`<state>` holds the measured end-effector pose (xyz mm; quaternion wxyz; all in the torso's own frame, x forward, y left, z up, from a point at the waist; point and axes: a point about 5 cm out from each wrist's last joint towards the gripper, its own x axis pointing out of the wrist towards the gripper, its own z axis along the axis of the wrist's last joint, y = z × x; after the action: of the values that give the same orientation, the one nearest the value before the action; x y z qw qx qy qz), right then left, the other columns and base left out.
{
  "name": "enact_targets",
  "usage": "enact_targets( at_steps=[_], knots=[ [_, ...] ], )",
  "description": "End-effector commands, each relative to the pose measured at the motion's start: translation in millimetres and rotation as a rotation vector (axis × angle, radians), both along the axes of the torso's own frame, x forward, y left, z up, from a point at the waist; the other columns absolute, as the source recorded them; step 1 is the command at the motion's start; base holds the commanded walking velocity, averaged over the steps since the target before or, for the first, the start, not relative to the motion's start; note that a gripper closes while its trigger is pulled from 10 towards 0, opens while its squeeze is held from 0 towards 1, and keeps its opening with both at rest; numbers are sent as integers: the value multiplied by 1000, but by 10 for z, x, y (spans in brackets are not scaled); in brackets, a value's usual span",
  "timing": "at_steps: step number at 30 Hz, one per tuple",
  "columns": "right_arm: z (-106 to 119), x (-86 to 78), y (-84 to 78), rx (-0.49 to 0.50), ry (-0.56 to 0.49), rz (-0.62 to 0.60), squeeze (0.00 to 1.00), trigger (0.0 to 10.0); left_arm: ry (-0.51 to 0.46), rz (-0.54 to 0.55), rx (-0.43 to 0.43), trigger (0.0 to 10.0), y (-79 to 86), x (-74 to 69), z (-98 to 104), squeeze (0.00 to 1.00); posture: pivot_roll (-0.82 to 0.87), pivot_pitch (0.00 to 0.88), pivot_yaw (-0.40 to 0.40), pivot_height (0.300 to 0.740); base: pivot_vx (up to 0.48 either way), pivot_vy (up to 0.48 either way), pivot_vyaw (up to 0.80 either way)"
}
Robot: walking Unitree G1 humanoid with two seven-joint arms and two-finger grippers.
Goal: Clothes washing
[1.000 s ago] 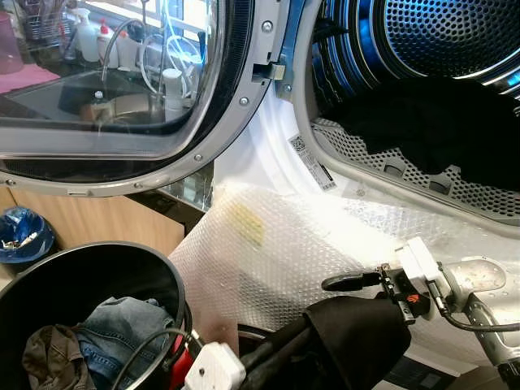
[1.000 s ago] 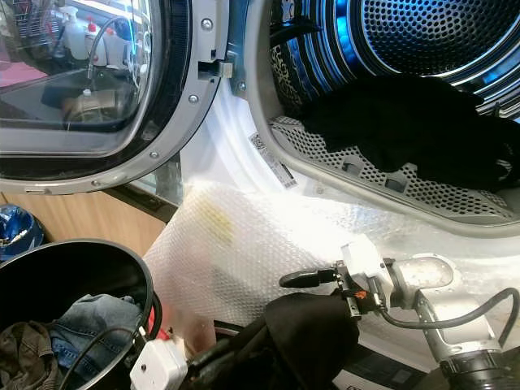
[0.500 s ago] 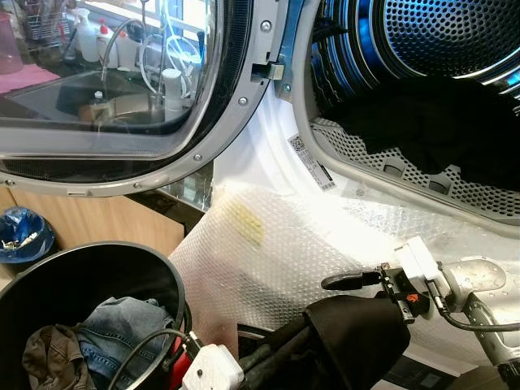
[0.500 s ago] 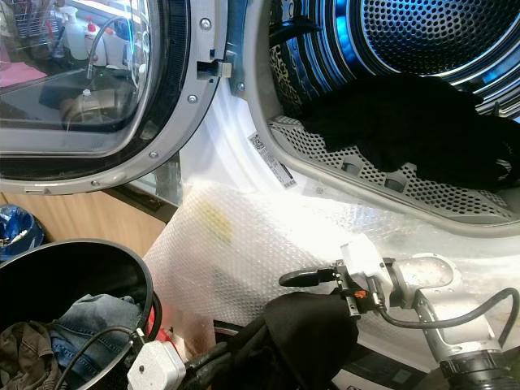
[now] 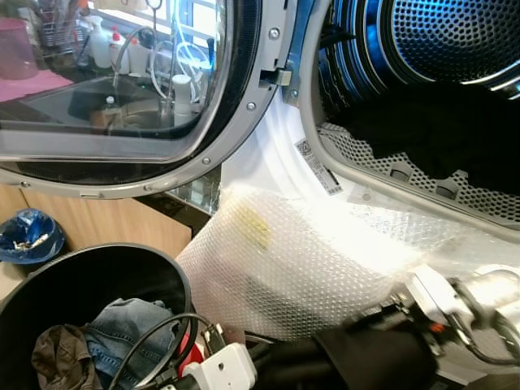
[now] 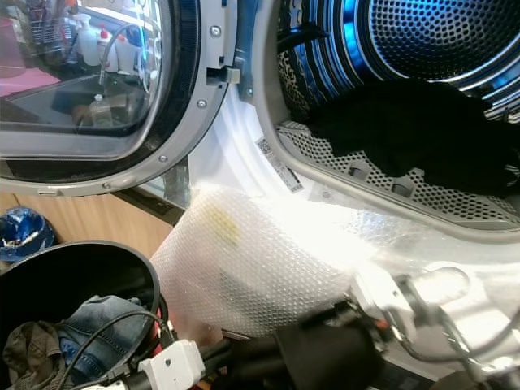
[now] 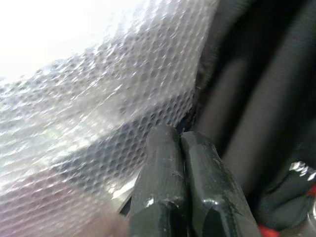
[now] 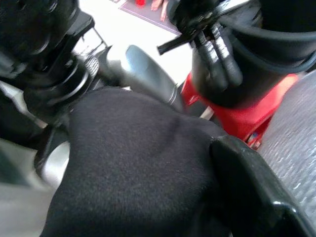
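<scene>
The washer's drum point(image 5: 439, 32) stands open with dark clothes point(image 5: 431, 138) lying inside. Low in front of it my right gripper point(image 5: 375, 318), blurred, is shut on a black garment point(image 5: 374, 357); in the right wrist view the cloth point(image 8: 133, 163) bulges beside one of the fingers point(image 8: 252, 192). My left gripper point(image 7: 178, 136) has its fingers pressed together beside the bubble wrap point(image 7: 98, 98), with black cloth next to them. Its white wrist box point(image 5: 231, 366) sits at the bottom edge. A black bin point(image 5: 122, 250) at lower left holds jeans point(image 5: 122, 325) and a brown garment point(image 5: 57, 353).
The round glass door point(image 5: 122, 81) hangs open to the left above the bin. Bubble wrap point(image 5: 276, 260) covers the washer's front below the opening. A blue bag point(image 5: 28, 236) lies on the floor at far left. A red part point(image 8: 266, 103) sits beside the bin.
The camera has shifted a little. My right gripper has dropped lower with the black garment and is now blurred. The left wrist box has slid slightly right.
</scene>
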<state>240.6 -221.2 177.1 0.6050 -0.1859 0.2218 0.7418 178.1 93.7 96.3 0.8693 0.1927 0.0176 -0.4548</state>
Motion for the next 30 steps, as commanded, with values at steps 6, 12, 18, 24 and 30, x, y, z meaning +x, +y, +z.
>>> enact_targets(
  at_steps=[6,12,18,24,30],
  knots=[
    [-37,-43,37,25,11,29,0,10000,33,-53,-48,10000,-73,-166,11,0,48,14,-160,740,0,0,0],
    [126,127,143,199,7,-61,0,10000,13,7,5,10000,89,-157,-53,0,71,25,-165,740,0,0,0],
    [260,158,200,358,26,-105,0,10000,-13,2,-47,10000,3,-82,-17,0,77,29,-173,740,0,0,0],
    [296,175,153,389,28,-135,0,10000,39,-52,-179,10000,-127,-65,91,0,67,25,-177,740,0,0,0],
    [339,187,137,385,24,-149,0,10000,79,-86,-229,10000,-187,-100,129,1000,52,27,-180,740,0,0,0]
  ],
)
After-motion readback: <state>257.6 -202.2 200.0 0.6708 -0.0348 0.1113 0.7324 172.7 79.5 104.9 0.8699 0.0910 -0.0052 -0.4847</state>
